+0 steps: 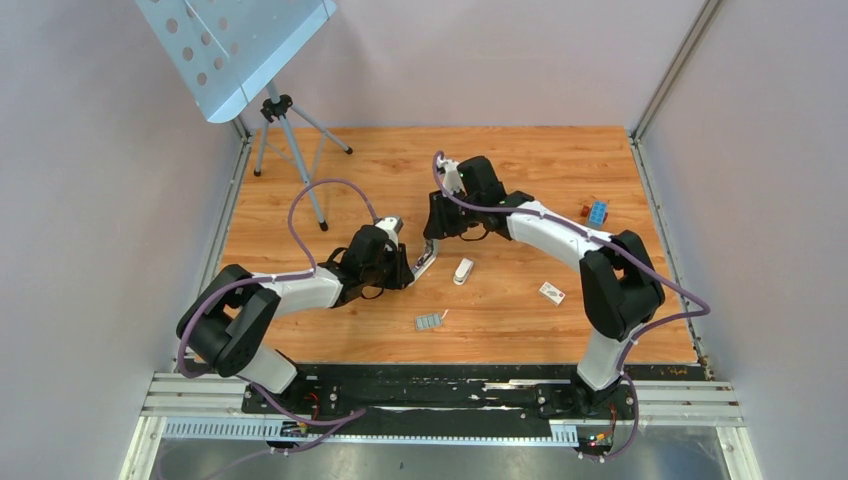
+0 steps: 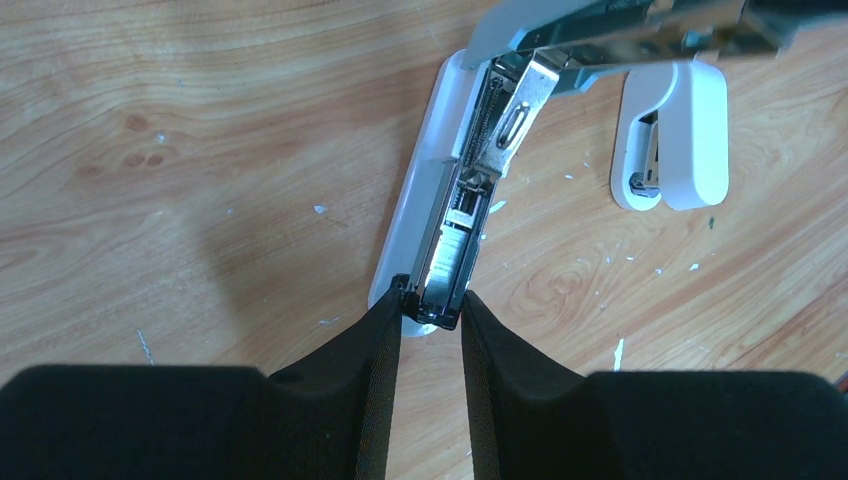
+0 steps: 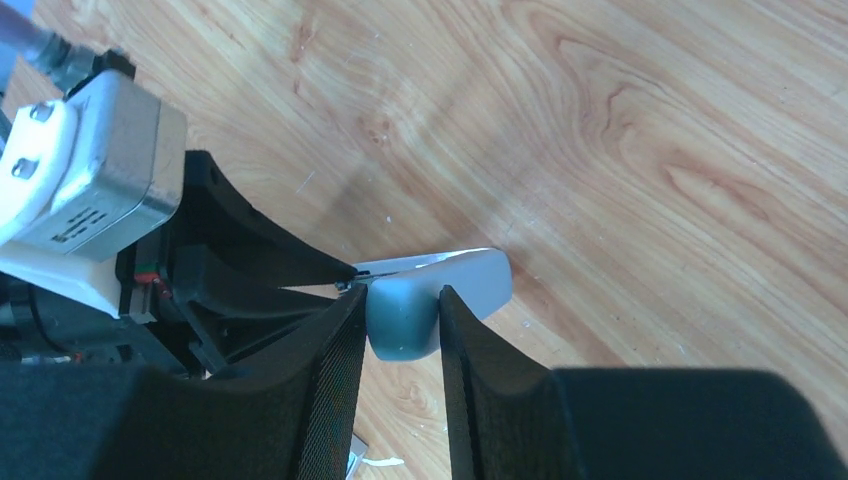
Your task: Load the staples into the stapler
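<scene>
Mid-table, stapler [image 2: 470,170] splayed open, clamped by left end effector [image 2: 432,305], right end effector [image 3: 400,300].

Grey-blue-topped stapler [image 3: 432,300], orange wood-grain table [image 1: 520,165]

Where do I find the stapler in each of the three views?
Top external: the stapler at the centre, between the left pincer and the right pincer.
Left wrist: centre, opened, its metal channel rising from the left pincer.
Right wrist: lower centre, its grey-blue top inside the right pincer.
Shared landmark: the left pincer, clamped on the stapler's end.
</scene>
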Available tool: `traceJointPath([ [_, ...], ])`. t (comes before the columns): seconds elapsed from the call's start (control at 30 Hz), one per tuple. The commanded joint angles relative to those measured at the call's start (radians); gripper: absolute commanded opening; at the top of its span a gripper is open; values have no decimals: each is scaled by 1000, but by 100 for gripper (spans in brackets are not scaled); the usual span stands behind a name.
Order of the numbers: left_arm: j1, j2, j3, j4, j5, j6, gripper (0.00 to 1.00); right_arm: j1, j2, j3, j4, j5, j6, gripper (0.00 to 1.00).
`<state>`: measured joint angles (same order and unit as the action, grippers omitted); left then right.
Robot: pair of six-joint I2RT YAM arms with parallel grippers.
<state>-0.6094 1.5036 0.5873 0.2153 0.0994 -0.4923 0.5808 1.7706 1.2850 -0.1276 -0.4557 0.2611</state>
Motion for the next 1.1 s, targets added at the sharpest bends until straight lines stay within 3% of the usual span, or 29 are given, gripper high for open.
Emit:
traceJointPath([
  [0.0, 11, 21, -1, -4, -35, 16, 30, 54, -45, -30, -72, 112, -57, 35],
  [0.4, 13, 44, -24, 42, -21, -1, 29, 167, -44, -47, -109, 280, -77, 35],
  [1.07, 25, 39, -64, 147, 37, -77, 29, 283, -14, -66, -119, 370, -22, 36],
])
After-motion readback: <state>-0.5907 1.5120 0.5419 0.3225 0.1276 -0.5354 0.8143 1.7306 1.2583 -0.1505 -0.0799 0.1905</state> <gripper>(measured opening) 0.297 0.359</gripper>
